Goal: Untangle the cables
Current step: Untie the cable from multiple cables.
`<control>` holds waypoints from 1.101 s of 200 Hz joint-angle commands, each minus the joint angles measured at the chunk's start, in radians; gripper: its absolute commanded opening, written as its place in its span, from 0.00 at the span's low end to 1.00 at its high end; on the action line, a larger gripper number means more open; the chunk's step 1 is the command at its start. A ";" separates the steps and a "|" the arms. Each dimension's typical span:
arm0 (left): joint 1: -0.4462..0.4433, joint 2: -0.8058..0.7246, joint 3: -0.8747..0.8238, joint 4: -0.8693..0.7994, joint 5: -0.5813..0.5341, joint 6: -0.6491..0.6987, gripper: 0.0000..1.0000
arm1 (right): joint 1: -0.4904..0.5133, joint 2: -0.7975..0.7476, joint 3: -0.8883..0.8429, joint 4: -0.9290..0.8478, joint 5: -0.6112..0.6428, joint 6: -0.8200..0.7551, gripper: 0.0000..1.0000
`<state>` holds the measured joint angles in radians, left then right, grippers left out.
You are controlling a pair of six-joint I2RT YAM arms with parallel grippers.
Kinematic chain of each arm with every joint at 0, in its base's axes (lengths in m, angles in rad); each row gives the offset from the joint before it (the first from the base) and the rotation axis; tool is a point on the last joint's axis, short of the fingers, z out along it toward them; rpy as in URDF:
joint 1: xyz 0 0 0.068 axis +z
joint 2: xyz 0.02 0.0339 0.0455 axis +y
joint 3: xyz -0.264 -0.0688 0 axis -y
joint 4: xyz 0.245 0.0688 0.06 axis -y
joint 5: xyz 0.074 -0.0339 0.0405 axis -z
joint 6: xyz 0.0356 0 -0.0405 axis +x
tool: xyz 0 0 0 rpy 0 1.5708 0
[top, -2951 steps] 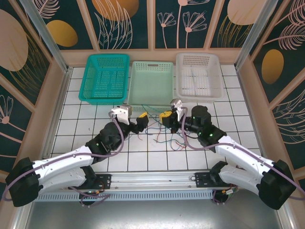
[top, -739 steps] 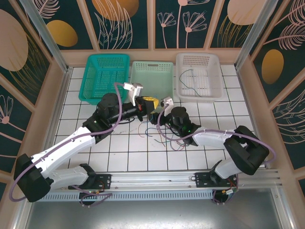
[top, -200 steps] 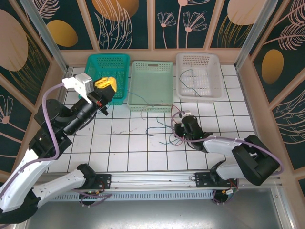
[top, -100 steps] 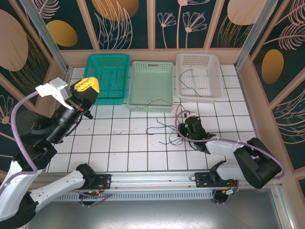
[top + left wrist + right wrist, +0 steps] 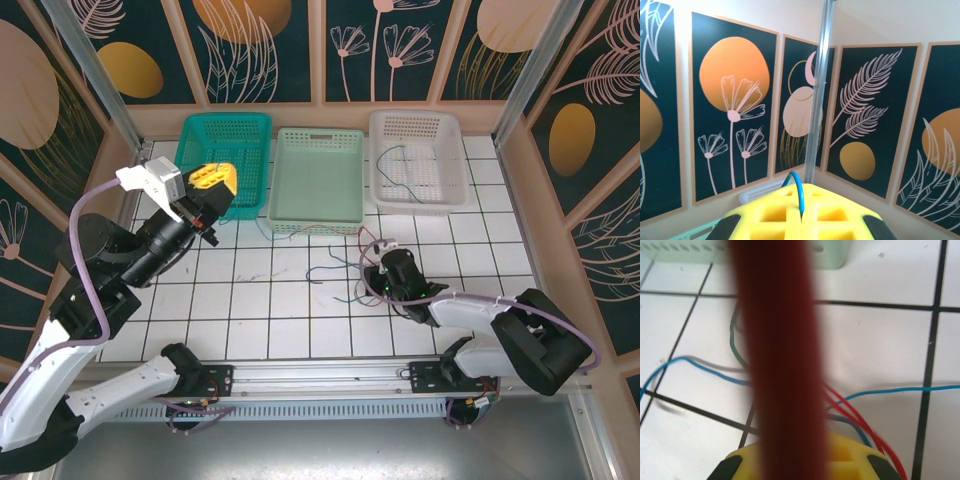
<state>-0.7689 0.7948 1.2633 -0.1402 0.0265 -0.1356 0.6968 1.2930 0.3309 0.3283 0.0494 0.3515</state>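
Observation:
My left gripper [image 5: 213,180] is raised high over the near corner of the teal basket [image 5: 228,118]. In the left wrist view its yellow fingers [image 5: 840,215] are shut on the end of a blue cable [image 5: 798,187]. The blue strand [image 5: 262,232] trails down towards the tangle of cables [image 5: 335,272] on the tiles. My right gripper [image 5: 376,276] lies low at the tangle's right side. In the right wrist view it [image 5: 802,462] is shut, and a blurred dark red cable [image 5: 780,360] runs up from between its fingers. Red [image 5: 860,420], blue [image 5: 695,365] and green [image 5: 735,340] strands lie beside it.
A light green basket [image 5: 320,133] and a white basket [image 5: 415,115] stand at the back beside the teal one. A dark cable [image 5: 400,170] lies in the white one. Patterned walls and metal posts enclose the tiled table.
My left arm swung left and then back right, still raised with the blue cable in it. The right gripper came down low by the tangle, turning as it went.

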 commanded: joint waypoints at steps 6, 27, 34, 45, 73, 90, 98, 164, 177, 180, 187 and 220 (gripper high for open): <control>-0.001 0.023 -0.044 0.049 0.057 -0.027 0.04 | 0.026 0.049 0.054 -0.071 0.004 -0.030 0.00; -0.002 0.017 -0.078 0.059 0.053 -0.044 0.05 | 0.038 0.072 0.085 -0.110 0.051 -0.019 0.11; -0.002 0.015 -0.085 0.062 0.052 -0.048 0.05 | 0.042 0.075 0.094 -0.123 0.061 -0.017 0.16; -0.001 0.016 -0.090 0.063 0.055 -0.051 0.05 | 0.046 0.069 0.106 -0.140 0.079 -0.016 0.35; -0.001 0.028 -0.097 0.068 0.068 -0.058 0.05 | 0.056 -0.028 0.119 -0.155 0.108 -0.030 0.63; -0.003 0.039 -0.097 0.069 0.072 -0.059 0.05 | 0.059 -0.116 0.126 -0.162 0.107 -0.053 0.67; -0.002 0.046 -0.097 0.070 0.080 -0.059 0.06 | 0.062 -0.155 0.130 -0.161 0.093 -0.083 0.67; -0.002 0.044 -0.102 0.093 0.126 -0.076 0.06 | 0.077 -0.098 0.258 -0.174 -0.009 -0.413 0.70; -0.002 0.039 -0.102 0.094 0.132 -0.079 0.06 | 0.090 -0.044 0.286 -0.146 -0.029 -0.449 0.71; -0.003 0.038 -0.102 0.094 0.132 -0.079 0.06 | 0.093 -0.031 0.293 -0.137 -0.043 -0.456 0.71; -0.003 0.035 -0.103 0.094 0.132 -0.079 0.06 | 0.100 -0.004 0.303 -0.111 -0.068 -0.468 0.72; -0.003 0.027 -0.108 0.107 0.130 -0.082 0.06 | 0.119 0.147 0.371 -0.024 -0.155 -0.504 0.72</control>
<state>-0.7689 0.8368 1.1660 -0.0940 0.1356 -0.2031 0.7967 1.3613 0.6376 0.2131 -0.0132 -0.0788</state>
